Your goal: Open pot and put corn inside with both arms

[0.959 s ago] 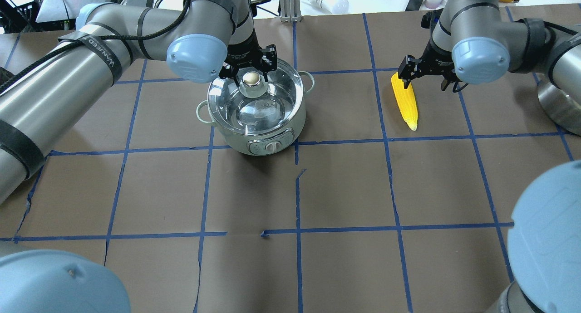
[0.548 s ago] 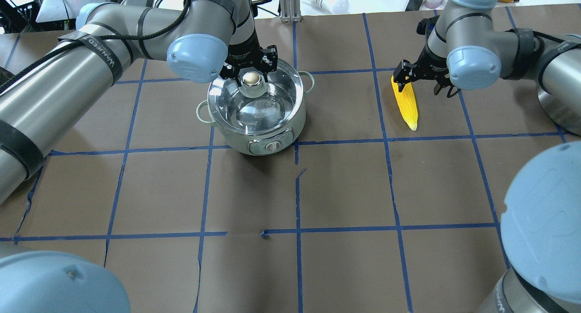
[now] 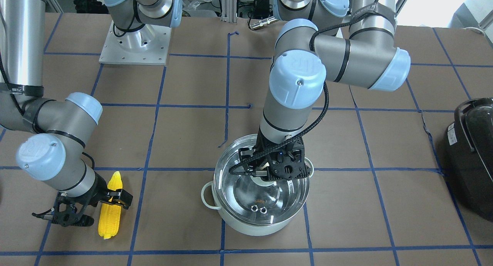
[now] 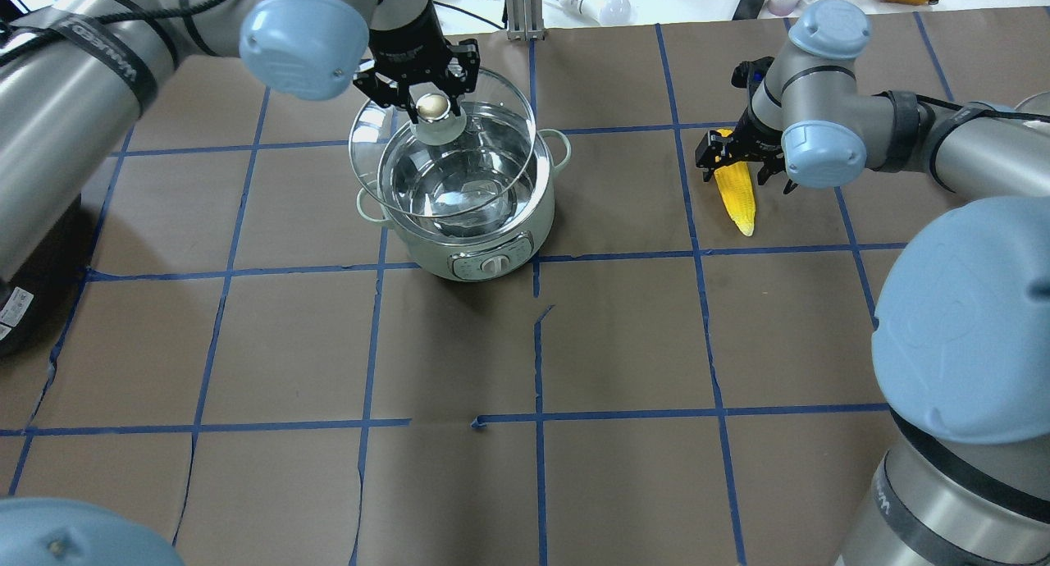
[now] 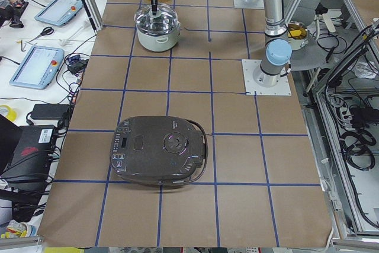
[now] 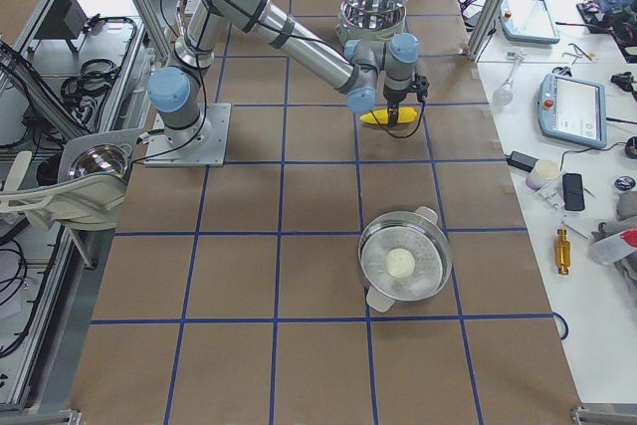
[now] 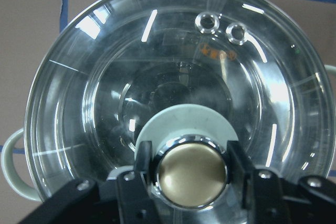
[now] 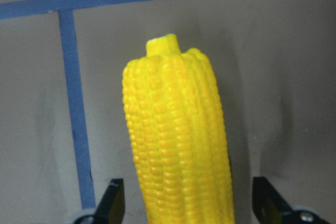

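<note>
The mint-green pot [image 4: 484, 250] stands on the brown table, with its steel inside showing. My left gripper [image 4: 432, 105] is shut on the metal knob [image 7: 191, 172] of the glass lid [image 4: 373, 152]. It holds the lid a little above the pot, offset to the left and back. The lid [image 3: 231, 177] hangs over the pot [image 3: 250, 229] in the front view. The yellow corn [image 4: 738, 197] lies flat to the pot's right. My right gripper [image 4: 732, 157] is open and low over the corn's thick end. A finger [image 8: 111, 203] stands on each side of the corn [image 8: 178, 145], neither touching it.
A large black appliance [image 5: 160, 149] sits at the table's left end and shows at the edge of the front view [image 3: 472, 154]. A second steel pot stands toward the right end. The right arm's base plate [image 3: 115, 56] is behind.
My left gripper has lifted the lid off the pot, up and to the left. My right gripper has come down and moved left over the corn's thick end.
</note>
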